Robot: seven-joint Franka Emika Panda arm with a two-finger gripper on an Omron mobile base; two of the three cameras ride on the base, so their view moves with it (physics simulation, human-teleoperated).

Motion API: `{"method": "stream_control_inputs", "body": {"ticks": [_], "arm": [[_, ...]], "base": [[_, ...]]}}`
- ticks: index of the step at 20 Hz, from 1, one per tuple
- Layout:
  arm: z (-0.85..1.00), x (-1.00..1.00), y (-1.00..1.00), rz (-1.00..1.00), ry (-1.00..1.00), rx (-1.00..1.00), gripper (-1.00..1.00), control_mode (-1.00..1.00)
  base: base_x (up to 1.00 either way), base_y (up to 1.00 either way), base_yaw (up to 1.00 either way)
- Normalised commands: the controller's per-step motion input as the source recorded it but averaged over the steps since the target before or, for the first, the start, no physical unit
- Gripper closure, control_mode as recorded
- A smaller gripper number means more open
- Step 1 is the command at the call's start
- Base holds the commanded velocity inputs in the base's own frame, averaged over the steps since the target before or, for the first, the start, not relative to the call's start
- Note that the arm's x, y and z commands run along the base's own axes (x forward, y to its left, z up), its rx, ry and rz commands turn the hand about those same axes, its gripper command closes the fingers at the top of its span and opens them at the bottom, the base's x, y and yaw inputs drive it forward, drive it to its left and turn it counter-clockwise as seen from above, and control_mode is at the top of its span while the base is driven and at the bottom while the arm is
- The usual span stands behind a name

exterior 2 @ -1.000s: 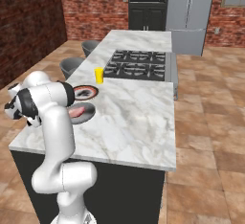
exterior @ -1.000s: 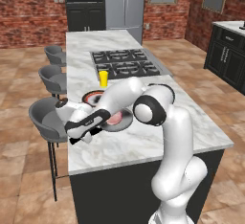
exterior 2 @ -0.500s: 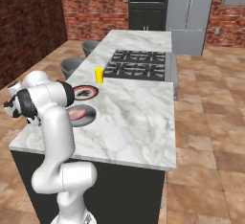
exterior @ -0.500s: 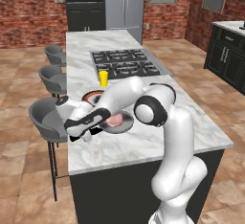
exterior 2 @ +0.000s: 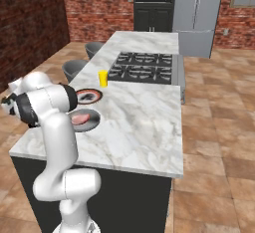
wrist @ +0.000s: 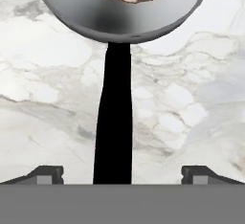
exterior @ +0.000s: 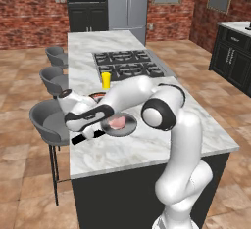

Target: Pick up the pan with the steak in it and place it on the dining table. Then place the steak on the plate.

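Marble dining table (exterior: 147,142) held the pan (exterior: 128,127) w/ the steak (exterior: 117,123) inside, near its left edge. Plate (exterior 2: 89,96) lay just beyond, by a yellow cup (exterior: 106,80). Gripper (wrist: 122,175) hung over the pan's black handle (wrist: 114,122), fingers (wrist: 47,174) spread wide either side, not touching it.

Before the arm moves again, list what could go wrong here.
1. The tool is open with the pan handle between its fingers; a sideways pull-out could catch the handle and drag the pan.
2. The pan sits near the dining table edge on the stool side, its handle pointing at that edge; a shove might tip it off.
3. The plate lies close behind the pan, beside a yellow cup; carrying the steak over could knock the cup.
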Motion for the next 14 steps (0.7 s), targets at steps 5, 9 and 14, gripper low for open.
{"method": "stream_control_inputs", "body": {"ticks": [5, 9, 14], "arm": [[0.39, -0.24, -0.27, -0.12, 0.05, 0.08, -1.00, -1.00], [0.32, -0.40, -0.40, -0.12, 0.03, 0.09, -1.00, -1.00], [0.28, -0.51, -0.53, -0.10, 0.00, 0.10, -1.00, -1.00]], "base": [[0.00, 0.00, 0.00], [0.00, 0.00, 0.00], [0.00, 0.00, 0.00]]}}
